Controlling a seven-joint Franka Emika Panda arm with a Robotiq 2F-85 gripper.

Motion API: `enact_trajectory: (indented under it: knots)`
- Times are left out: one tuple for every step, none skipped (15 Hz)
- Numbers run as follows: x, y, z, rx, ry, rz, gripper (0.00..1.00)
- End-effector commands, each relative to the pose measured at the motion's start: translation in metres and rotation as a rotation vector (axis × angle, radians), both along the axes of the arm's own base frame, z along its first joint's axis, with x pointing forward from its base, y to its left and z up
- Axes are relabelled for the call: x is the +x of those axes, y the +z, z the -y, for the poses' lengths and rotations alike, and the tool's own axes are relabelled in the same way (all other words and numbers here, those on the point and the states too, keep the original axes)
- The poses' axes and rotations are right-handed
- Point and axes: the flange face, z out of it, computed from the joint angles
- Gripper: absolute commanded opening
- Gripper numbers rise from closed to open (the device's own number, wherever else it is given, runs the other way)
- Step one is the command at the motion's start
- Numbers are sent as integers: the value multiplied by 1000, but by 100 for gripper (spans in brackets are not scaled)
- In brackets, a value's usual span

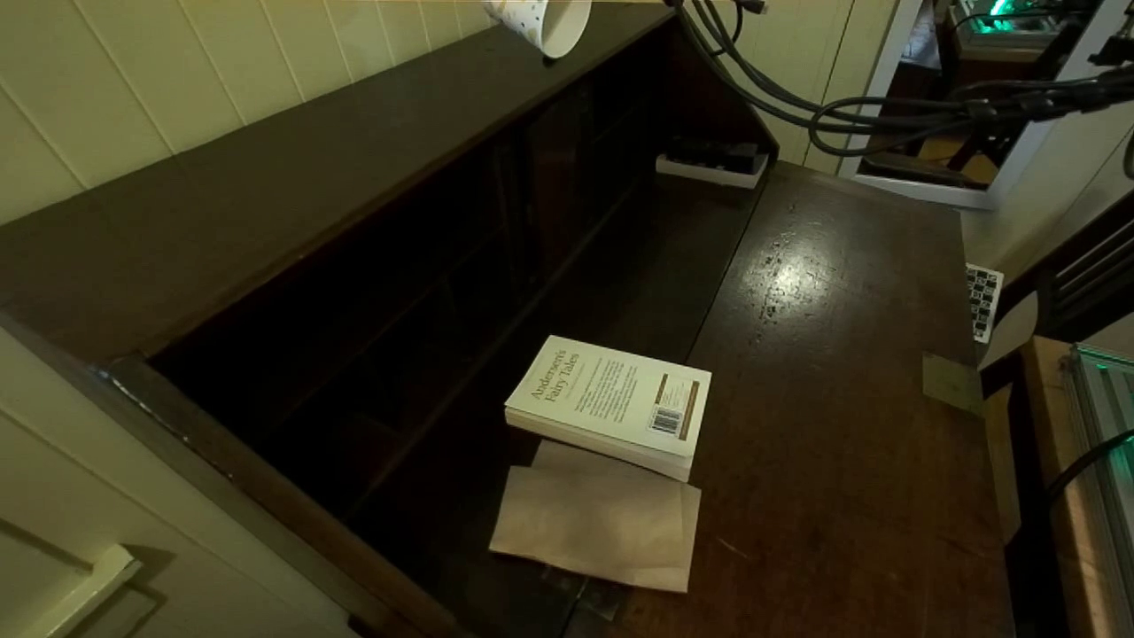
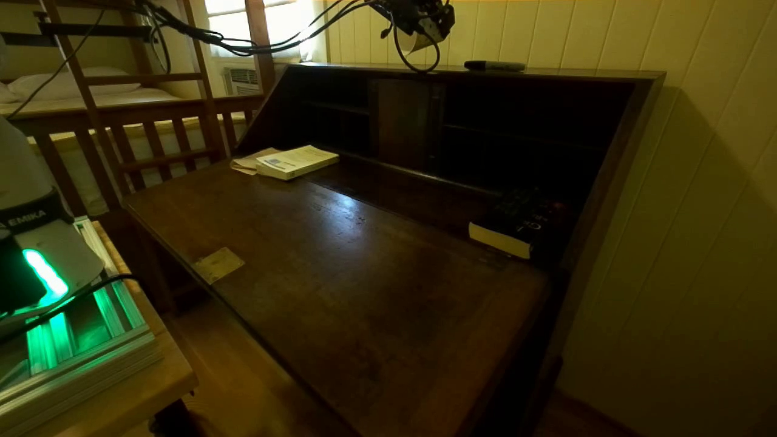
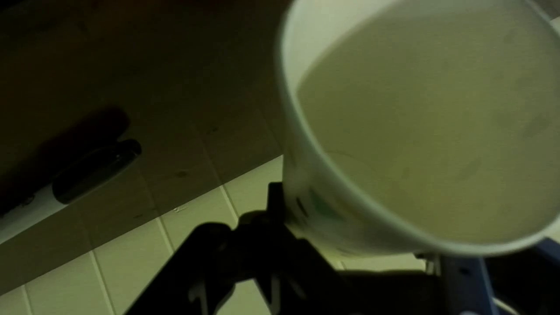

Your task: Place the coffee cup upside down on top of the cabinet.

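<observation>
The white speckled coffee cup (image 1: pixel 523 19) is held in the air above the cabinet's flat top (image 1: pixel 292 159), partly cut off at the frame's upper edge. It is tilted, its mouth facing sideways and downward. It also shows in an exterior view (image 2: pixel 416 44), partly behind a cable loop. In the wrist view the cup (image 3: pixel 420 122) fills the right side, mouth toward the camera. My gripper (image 3: pixel 367 247) holds the cup's outer wall; one fingertip touches its side, the other is mostly hidden behind the rim. The gripper (image 2: pixel 434 24) also shows above the cabinet top.
A marker with a black cap (image 3: pixel 96 170) lies on the cabinet top near the cup. Panelled wall stands right behind. Cables (image 1: pixel 824 115) hang from the arm. A white book (image 1: pixel 611 399) touches brown paper (image 1: pixel 594 523) on the desk; a black book (image 2: pixel 516 224) lies at the far end.
</observation>
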Motion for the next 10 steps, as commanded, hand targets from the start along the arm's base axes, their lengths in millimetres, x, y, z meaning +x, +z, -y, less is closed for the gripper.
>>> enact_trajectory:
  knots:
    - [0, 0, 0, 0, 0, 0, 63]
    - [0, 0, 0, 0, 0, 0, 38]
    - [0, 0, -1, -8, 0, 12, 38]
    - [-1, 0, -2, -7, 3, 15, 38]
    - [-1, 1, -2, -16, 4, 24, 38]
    - [-1, 1, -3, -23, 9, 31, 38]
    - [-1, 2, -4, -31, 14, 39, 38]
    - [-1, 3, -5, -40, 18, 51, 38]
    - [-1, 3, -6, -46, 22, 62, 38]
    - [-1, 3, -7, -53, 26, 72, 38]
